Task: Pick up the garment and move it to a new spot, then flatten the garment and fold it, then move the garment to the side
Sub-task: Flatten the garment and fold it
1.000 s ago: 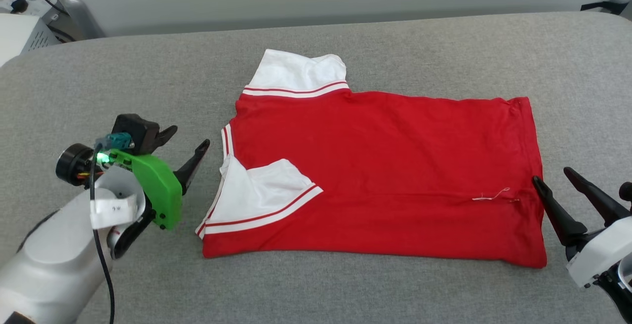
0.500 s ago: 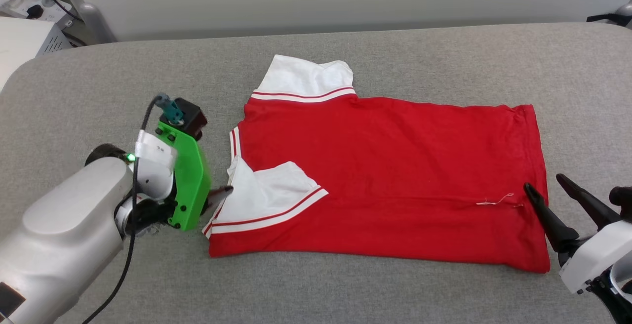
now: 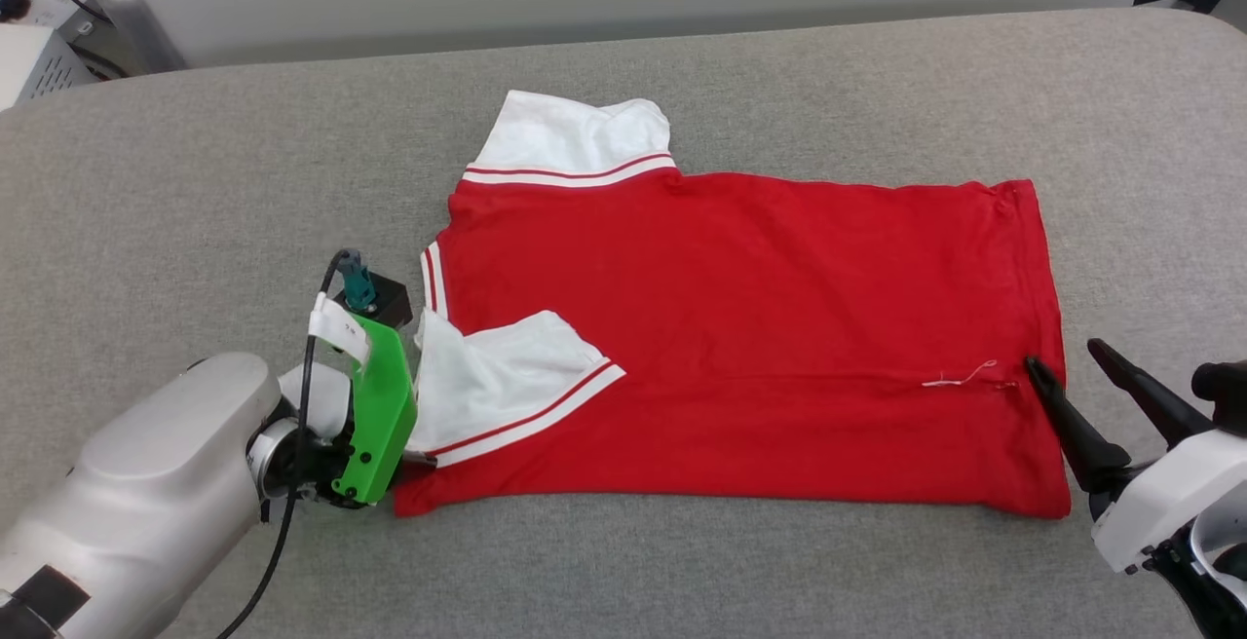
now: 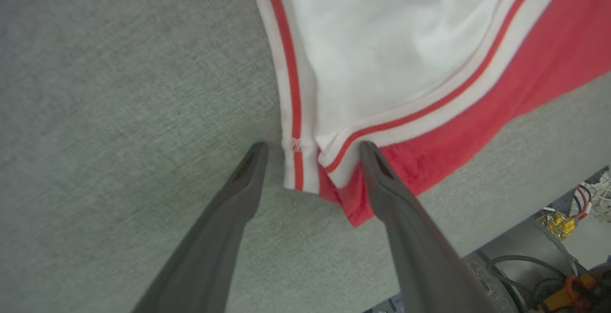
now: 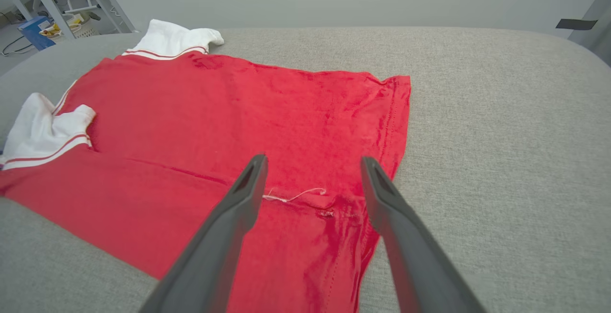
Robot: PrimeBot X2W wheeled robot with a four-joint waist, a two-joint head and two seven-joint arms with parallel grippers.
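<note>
The garment (image 3: 740,327) lies spread flat on the grey table, plain red side up, with its white sleeves to the left and its hem to the right. The near sleeve (image 3: 497,376) is folded over the red body. My left gripper (image 4: 312,147) is open and points down, its fingers (image 4: 238,193) straddling the striped corner of that sleeve (image 4: 382,41). In the head view its green wrist mount (image 3: 375,405) hides the fingers. My right gripper (image 3: 1064,355) is open beside the hem's near right part. The red cloth (image 5: 238,108) lies just past my right gripper (image 5: 313,159), which holds nothing.
The grey padded table (image 3: 195,181) extends well beyond the shirt on all sides. A loose white thread (image 3: 960,378) sits near the hem. Metal stands and equipment (image 3: 58,25) are off the far left corner. Cables (image 4: 563,222) show below the table's near edge.
My left arm has swung in and turned downward, bringing its open fingers to the near sleeve corner. The head camera shifted a little. My right gripper has stayed by the hem.
</note>
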